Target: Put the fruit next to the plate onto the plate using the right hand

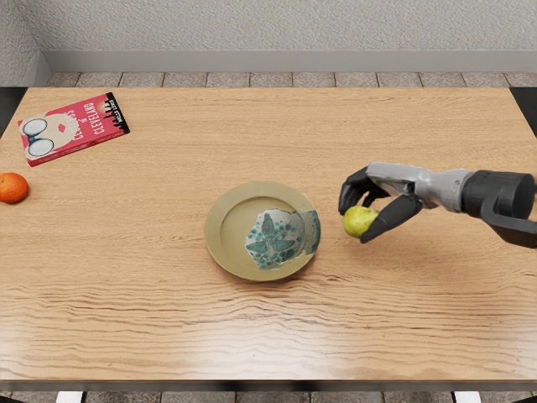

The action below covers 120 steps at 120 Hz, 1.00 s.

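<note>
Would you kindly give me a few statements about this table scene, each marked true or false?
1. The yellow-green fruit already lies on the plate. False: it is off the plate, just past the plate's edge on the picture's right.
2. The right hand has its fingers curled around the yellow-green fruit. True.
3. An orange sits at the picture's left edge of the table, far from the plate. True.
4. The red book lies right beside the plate. False: it lies near the table's far left corner, well apart from the plate.
</note>
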Each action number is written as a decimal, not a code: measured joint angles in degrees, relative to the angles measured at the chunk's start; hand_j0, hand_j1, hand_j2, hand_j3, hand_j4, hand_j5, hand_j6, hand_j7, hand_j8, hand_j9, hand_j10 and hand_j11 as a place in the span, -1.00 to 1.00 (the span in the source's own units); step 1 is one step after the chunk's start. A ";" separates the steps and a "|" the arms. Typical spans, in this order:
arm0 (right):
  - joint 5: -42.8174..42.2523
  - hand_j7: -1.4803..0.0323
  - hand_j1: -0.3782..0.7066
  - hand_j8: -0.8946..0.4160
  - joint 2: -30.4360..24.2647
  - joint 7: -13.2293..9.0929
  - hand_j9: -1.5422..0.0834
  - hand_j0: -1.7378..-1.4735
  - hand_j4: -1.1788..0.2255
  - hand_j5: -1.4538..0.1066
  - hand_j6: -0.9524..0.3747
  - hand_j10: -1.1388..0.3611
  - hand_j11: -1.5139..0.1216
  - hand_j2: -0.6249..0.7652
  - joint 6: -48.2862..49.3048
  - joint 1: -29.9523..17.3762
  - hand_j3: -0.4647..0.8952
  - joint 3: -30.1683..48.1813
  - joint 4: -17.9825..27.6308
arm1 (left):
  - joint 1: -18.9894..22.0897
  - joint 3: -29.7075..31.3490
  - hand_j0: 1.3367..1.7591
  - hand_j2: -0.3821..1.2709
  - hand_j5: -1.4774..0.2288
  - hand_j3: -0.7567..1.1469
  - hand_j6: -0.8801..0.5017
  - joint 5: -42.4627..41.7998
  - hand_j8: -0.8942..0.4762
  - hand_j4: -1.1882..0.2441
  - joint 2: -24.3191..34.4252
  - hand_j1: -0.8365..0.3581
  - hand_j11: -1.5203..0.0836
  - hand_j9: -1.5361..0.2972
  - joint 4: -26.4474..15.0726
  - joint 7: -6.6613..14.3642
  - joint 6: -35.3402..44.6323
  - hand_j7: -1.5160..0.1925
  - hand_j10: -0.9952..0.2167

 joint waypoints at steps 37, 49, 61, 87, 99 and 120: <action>0.09 -0.23 0.24 -0.21 9.11 -1.01 -0.25 -0.40 -0.26 -0.37 -0.34 -0.15 -0.28 0.22 0.14 3.31 -0.32 -0.03 -3.17 | 0.01 0.01 0.52 -0.54 0.73 -0.20 0.27 0.00 0.30 0.66 0.00 0.98 0.90 0.68 0.00 0.00 0.00 0.77 0.64; -0.14 -0.23 0.23 -0.22 12.63 -1.08 -0.25 -0.40 -0.26 -0.36 -0.35 -0.15 -0.28 0.21 0.11 3.93 -0.32 -0.26 -4.85 | 0.01 0.01 0.52 -0.54 0.73 -0.20 0.27 0.00 0.30 0.66 0.00 0.98 0.90 0.68 0.00 0.00 0.00 0.77 0.64; -0.62 -0.23 0.24 -0.22 16.05 -1.11 -0.25 -0.40 -0.26 -0.36 -0.35 -0.15 -0.28 0.22 0.04 4.53 -0.32 -0.47 -6.62 | 0.00 0.01 0.52 -0.54 0.73 -0.20 0.27 0.00 0.30 0.66 0.00 0.98 0.90 0.68 0.00 0.00 0.00 0.77 0.64; -3.24 -0.23 0.24 -0.22 23.09 -1.12 -0.25 -0.40 -0.26 -0.35 -0.35 -0.16 -0.28 0.22 -0.22 4.97 -0.32 -1.65 -11.24 | -0.01 0.01 0.52 -0.54 0.73 -0.20 0.27 -0.01 0.30 0.66 0.00 0.98 0.90 0.68 0.00 0.00 0.00 0.77 0.64; -4.89 -0.23 0.23 -0.23 25.31 -1.12 -0.25 -0.39 -0.27 -0.35 -0.35 -0.17 -0.28 0.19 -0.42 4.98 -0.32 -2.15 -12.47 | -0.01 0.00 0.52 -0.54 0.73 -0.20 0.27 0.00 0.30 0.66 0.00 0.98 0.90 0.68 0.00 0.00 0.00 0.77 0.64; -6.78 -0.23 0.21 -0.24 27.32 -1.12 -0.25 -0.38 -0.27 -0.34 -0.37 -0.18 -0.28 0.17 -0.70 4.97 -0.32 -2.91 -13.63 | -0.02 0.00 0.52 -0.54 0.73 -0.20 0.27 0.00 0.30 0.66 0.00 0.98 0.90 0.68 0.00 0.00 0.00 0.77 0.64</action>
